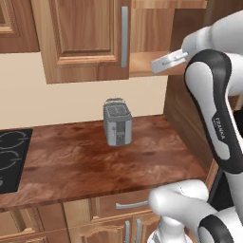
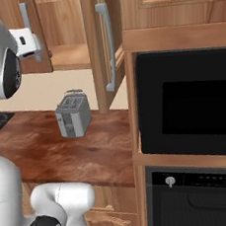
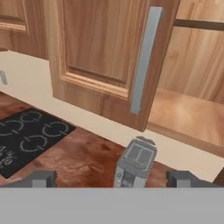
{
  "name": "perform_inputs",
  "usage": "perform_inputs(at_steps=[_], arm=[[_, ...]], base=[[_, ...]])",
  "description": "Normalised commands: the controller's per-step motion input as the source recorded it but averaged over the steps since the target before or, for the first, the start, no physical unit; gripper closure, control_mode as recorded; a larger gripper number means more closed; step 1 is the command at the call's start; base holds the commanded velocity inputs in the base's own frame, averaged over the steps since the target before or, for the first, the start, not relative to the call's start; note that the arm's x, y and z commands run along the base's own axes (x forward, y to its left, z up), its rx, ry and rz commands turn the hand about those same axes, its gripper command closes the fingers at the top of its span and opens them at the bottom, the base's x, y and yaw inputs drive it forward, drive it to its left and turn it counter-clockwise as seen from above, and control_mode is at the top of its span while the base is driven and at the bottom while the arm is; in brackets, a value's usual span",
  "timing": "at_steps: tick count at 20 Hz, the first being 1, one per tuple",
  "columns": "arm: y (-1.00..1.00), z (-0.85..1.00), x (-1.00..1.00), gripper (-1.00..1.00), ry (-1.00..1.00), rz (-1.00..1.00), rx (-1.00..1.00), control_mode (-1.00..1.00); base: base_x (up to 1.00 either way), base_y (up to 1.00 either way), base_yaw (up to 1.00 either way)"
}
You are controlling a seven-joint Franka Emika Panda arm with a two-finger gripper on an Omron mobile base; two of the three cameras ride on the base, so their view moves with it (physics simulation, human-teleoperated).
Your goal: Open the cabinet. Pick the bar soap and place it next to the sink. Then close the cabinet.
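**Cabinet half open above the wooden counter**

Wooden counter (image 1: 85, 161) carries a grey toaster (image 1: 117, 122), hob (image 1: 12, 156) at its 9 o'clock. Overhead, the cabinet (image 1: 85, 38) has its right door (image 2: 105, 46) swung out, baring a shelf (image 3: 188, 116). Gripper (image 3: 113, 179) hovers spread wide, holding nothing. Arm lettering reads "FRANKA". Bar soap: cannot tell where.

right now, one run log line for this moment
brown wooden wall cabinet: right door open | pincer: open, empty, at the opening | grey toaster: on counter

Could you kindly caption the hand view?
Open pincer above grey toaster, facing the cabinet with one door open.
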Motion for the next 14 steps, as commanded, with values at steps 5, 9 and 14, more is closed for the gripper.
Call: perform_inputs(at_steps=[5, 9, 14], arm=[[0.06, -0.19, 0.16, -1.00, 0.04, -0.02, 0.04, -1.00], [0.25, -0.23, 0.02, -1.00, 0.00, -0.21, 0.08, -1.00], [0.53, -0.11, 0.12, -1.00, 0.01, -0.38, 0.09, -1.00]], base=[[0.00, 0.00, 0.00], [0.00, 0.00, 0.00], [0.00, 0.00, 0.00]])
